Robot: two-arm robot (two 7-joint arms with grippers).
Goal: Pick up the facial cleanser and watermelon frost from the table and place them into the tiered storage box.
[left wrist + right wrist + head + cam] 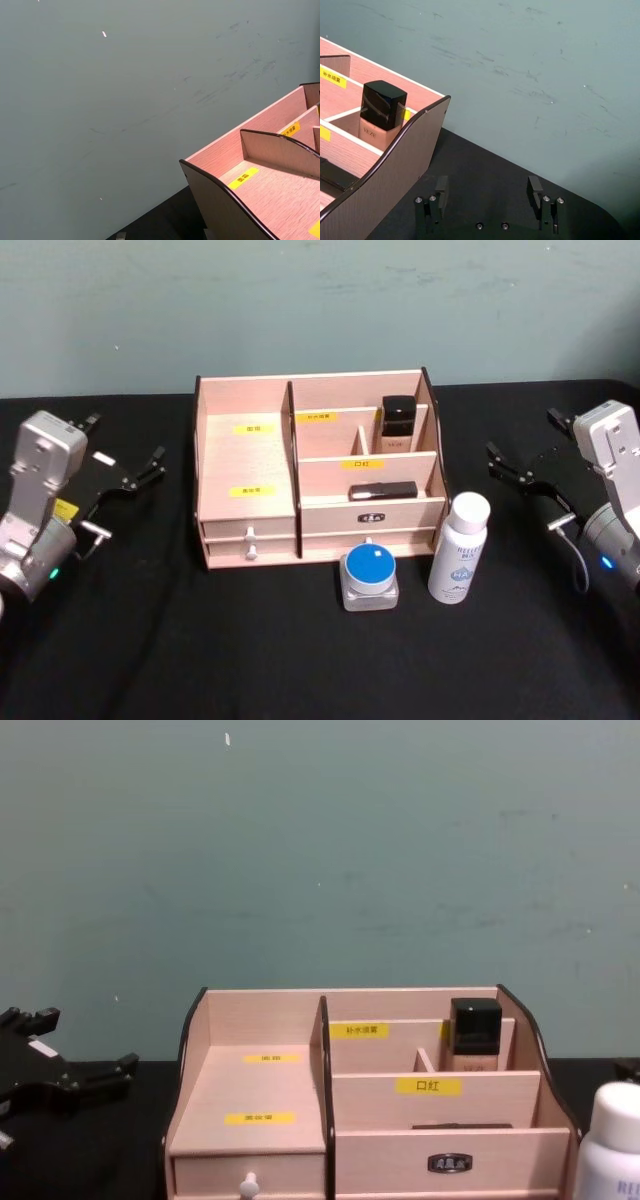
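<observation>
I read VEZE on the small bottle with the black cap (380, 115) in my tiered storage box (380, 1160). 1 yellow label (428, 1086) on the box says 口红. Another yellow label (359, 1030) behind it says 补水喷雾. The 2 left yellow labels (272, 1058) are too small to read. The facial cleanser (612, 1150) has blue letters I cannot make out.

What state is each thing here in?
Tiered storage box: upright, drawers shut.
White bottle: upright, capped, on table.
Blue-lidded jar: lidded, on table.
Black-capped bottle: upright inside box.
Black stick: lying inside box.
Right gripper: jaws open, right of box.
Left gripper: parked left of box.
</observation>
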